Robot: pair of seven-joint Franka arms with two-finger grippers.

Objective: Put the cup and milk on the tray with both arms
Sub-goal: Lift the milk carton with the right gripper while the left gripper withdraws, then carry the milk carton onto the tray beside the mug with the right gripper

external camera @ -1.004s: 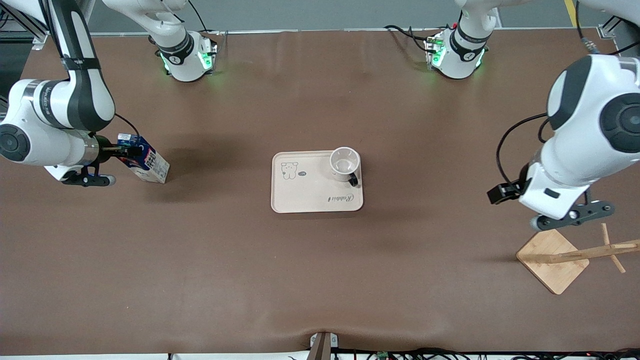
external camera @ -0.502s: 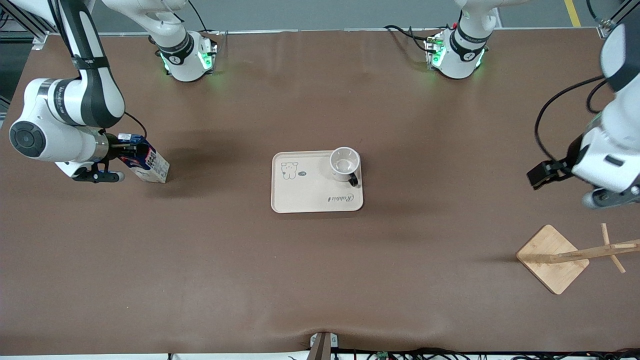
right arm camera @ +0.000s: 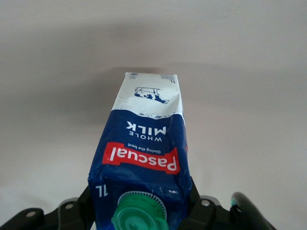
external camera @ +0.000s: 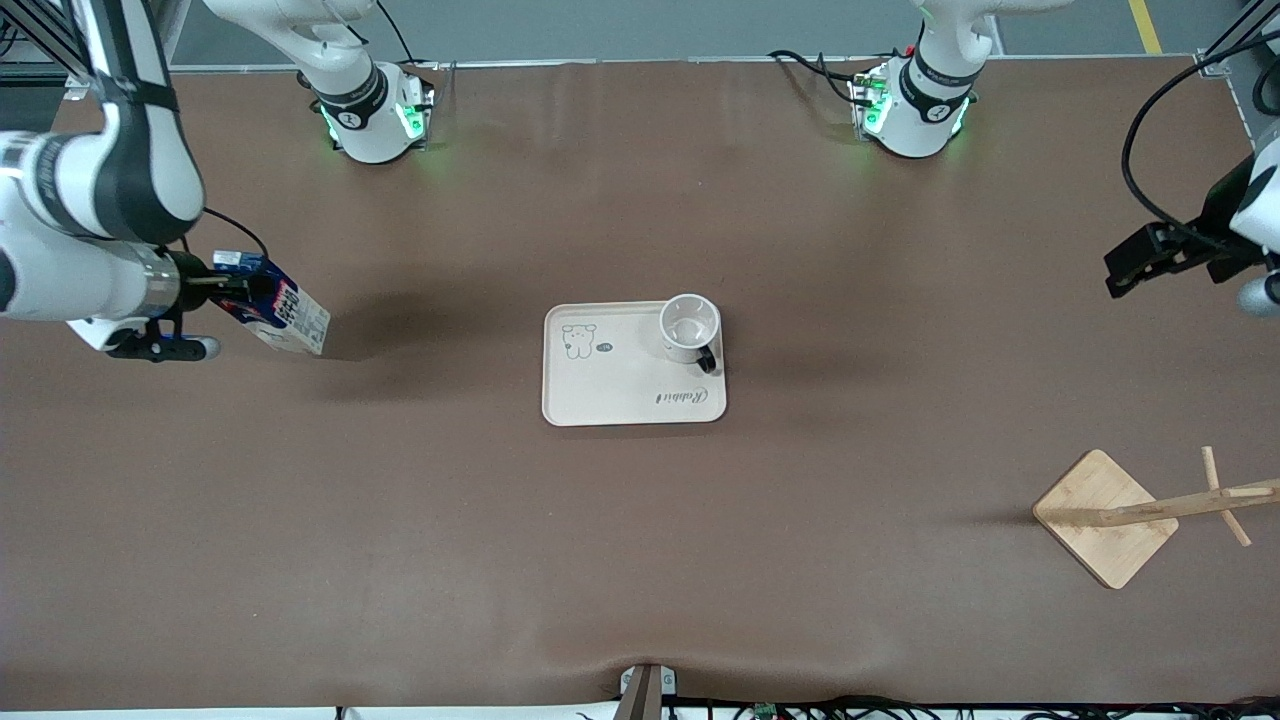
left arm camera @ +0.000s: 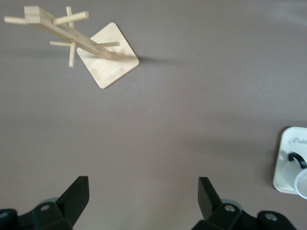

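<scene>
The right gripper (external camera: 240, 290) is clamped on the top of the milk carton (external camera: 275, 315), one finger on each side of the gable just below the green cap (right arm camera: 140, 213). It is over the worktop (external camera: 640, 560) at the right arm's end, well apart from the tray (external camera: 600, 385). The carton is tilted in the front view: its long axis runs from the gripped top down and away from the gripper toward the tray, and the base end is the part lowest in that view. In the right wrist view the capped top sits right at the gripper and the white base end with the cow drawing points away from it, with the red and white print running along the blue side between them. Whether the base touches the worktop cannot be told.

The cup (external camera: 690, 328) stands upright, mouth up, on the corner of the tray toward the left arm's end, its black handle (external camera: 707, 358) turned toward the front camera.

The left gripper (left arm camera: 141, 201) is up over the worktop at the left arm's end, its fingers spread wide and holding nothing. The wooden stand (left arm camera: 103, 55) shows on the worktop well apart from it, and the tray corner with the cup is at the edge of the left wrist view.
</scene>
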